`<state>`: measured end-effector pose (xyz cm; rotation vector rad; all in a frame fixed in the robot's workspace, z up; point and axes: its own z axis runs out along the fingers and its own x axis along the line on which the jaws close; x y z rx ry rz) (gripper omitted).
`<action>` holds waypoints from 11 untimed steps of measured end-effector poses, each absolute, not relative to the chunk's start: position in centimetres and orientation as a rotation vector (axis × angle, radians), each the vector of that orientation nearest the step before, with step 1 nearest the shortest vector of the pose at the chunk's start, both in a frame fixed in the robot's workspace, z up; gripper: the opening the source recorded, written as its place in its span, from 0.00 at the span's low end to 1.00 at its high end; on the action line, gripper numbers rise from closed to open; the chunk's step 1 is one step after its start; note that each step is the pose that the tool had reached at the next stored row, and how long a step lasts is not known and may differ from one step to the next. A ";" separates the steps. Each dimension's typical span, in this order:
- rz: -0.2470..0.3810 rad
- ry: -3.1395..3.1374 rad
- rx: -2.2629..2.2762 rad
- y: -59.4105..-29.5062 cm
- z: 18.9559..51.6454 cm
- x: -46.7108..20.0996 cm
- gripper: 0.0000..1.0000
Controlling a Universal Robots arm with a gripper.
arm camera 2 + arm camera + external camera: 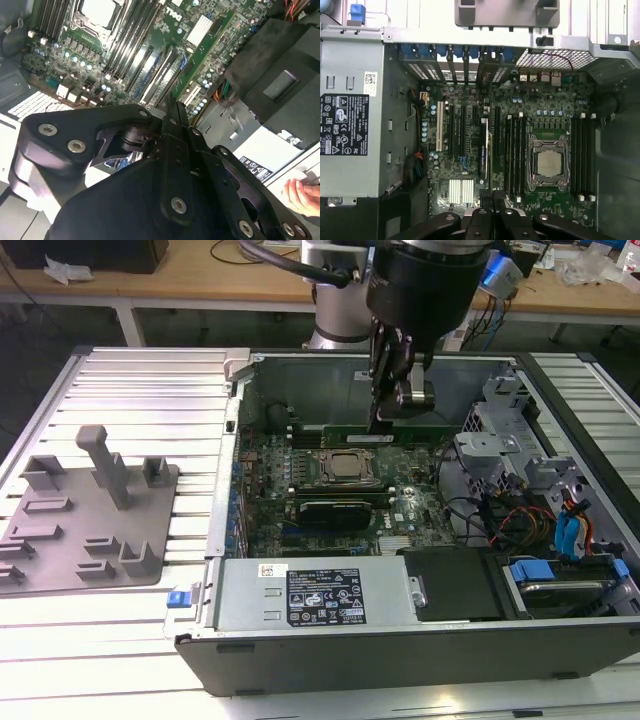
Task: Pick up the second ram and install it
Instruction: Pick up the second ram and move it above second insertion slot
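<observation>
At frame left in the exterior view sits the grey fixture plate [50, 550]. At upper centre the gripper [383, 425] pinches the second ram [420, 433] by its upper edge, the stick hanging directly beneath it, just above the processor [345, 468]. Light, stiff and fragile, it seems best held by the board edges, not the chips.

The second ram [425, 432] partly behind the claw [380, 426]

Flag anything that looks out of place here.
In the second wrist view a person's hand sits beside the power supply, close to where the arm is working, which seems odd. The second ram held by the gripper looks level.
</observation>
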<state>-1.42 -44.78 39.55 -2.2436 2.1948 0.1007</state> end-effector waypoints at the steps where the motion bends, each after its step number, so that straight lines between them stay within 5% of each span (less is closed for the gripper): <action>1: 0.101 2.195 -2.243 -44.7 39.5 -1.4 0.09; 11: 0.100 2.194 -2.243 -42.3 38.0 -1.6 0.09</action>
